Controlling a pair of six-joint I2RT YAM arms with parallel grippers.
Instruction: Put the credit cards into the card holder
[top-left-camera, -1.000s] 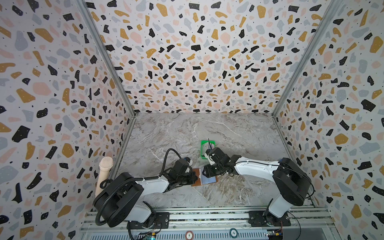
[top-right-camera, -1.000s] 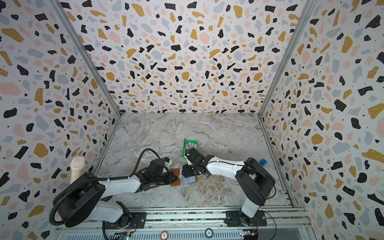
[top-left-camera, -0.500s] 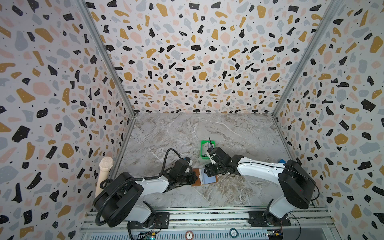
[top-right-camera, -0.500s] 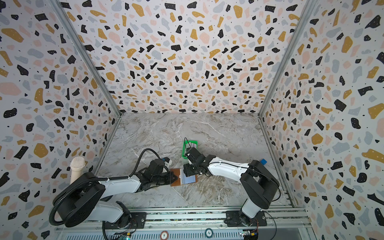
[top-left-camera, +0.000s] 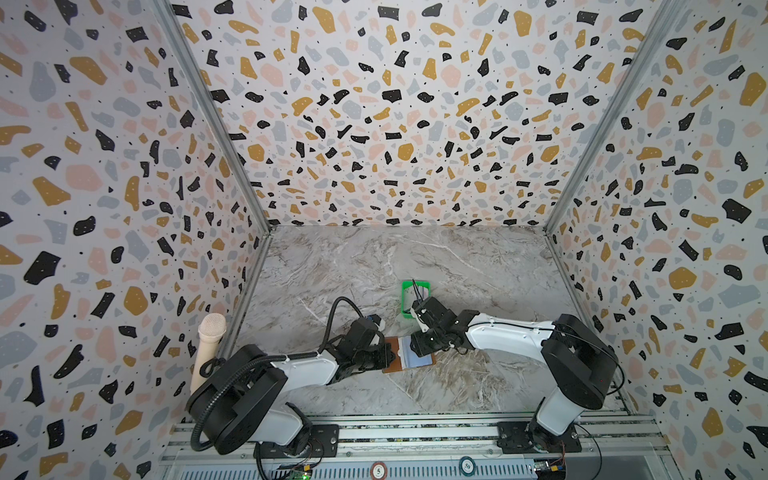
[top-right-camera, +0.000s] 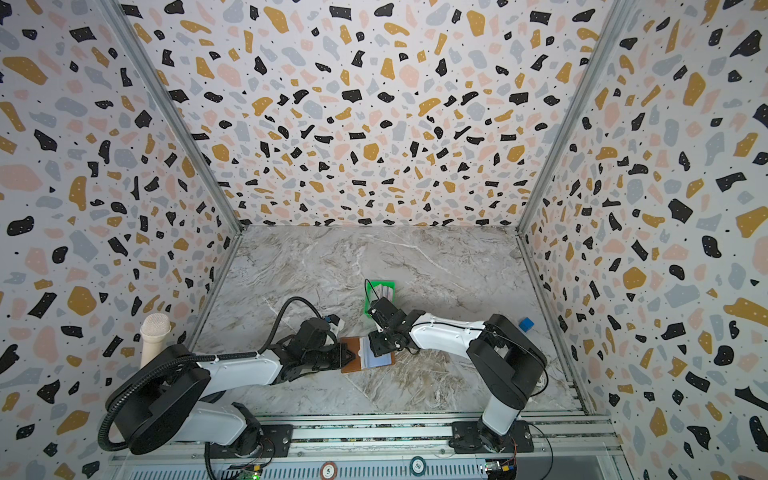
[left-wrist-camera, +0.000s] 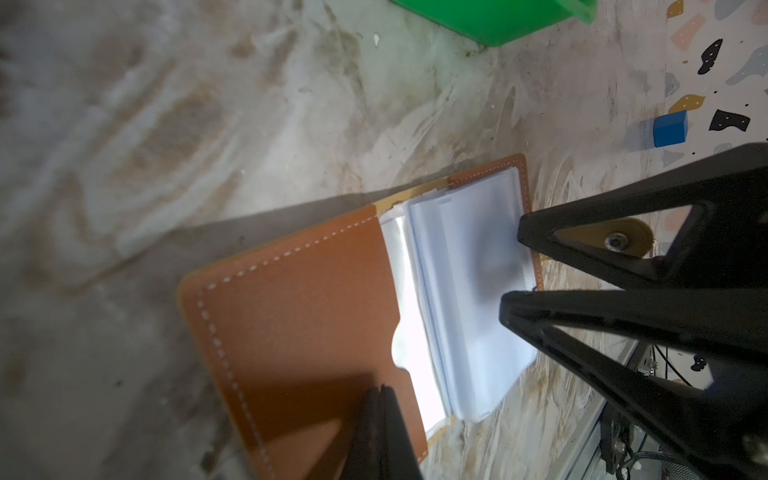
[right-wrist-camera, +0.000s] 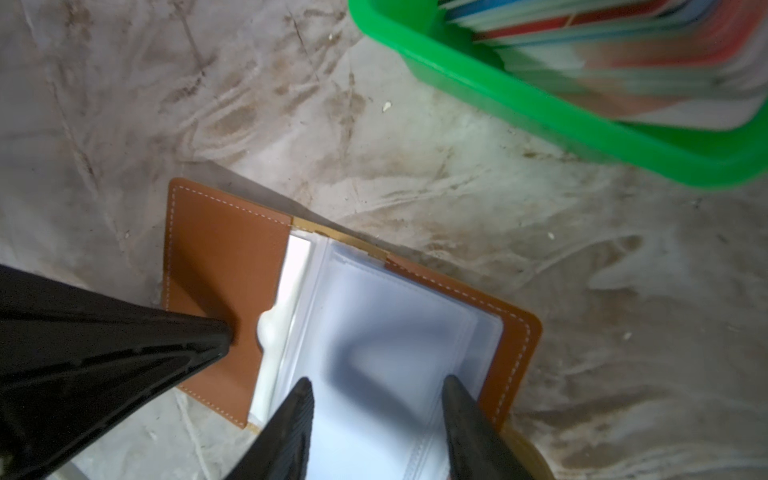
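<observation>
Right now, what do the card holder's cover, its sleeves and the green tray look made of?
The card holder cover: tan leather or faux leather, matte, white stitching along the edges; cannot tell real from synthetic.
The sleeves: thin, soft clear plastic, probably vinyl; glossy, hazy bluish, with glare.
The green tray: moulded rigid plastic, glossy, with a slightly translucent rim.

The far half of the grey marbled counter (top-left-camera: 395, 257) lies bare, free to approach from above, and so does the near strip by the rail. The middle is crowded: the tan leather card holder (top-left-camera: 394, 362) lies spread there, the left hand (left-wrist-camera: 380, 390) with closed fingers on its cover and the right hand (right-wrist-camera: 380, 384), fingers apart, over its clear sleeves. Just behind, across a narrow strip of counter, stands the green plastic tray (top-left-camera: 415, 284) of mixed-colour plastic cards (right-wrist-camera: 623, 50). A small blue cube (top-right-camera: 526, 324) sits near the right wall.
</observation>
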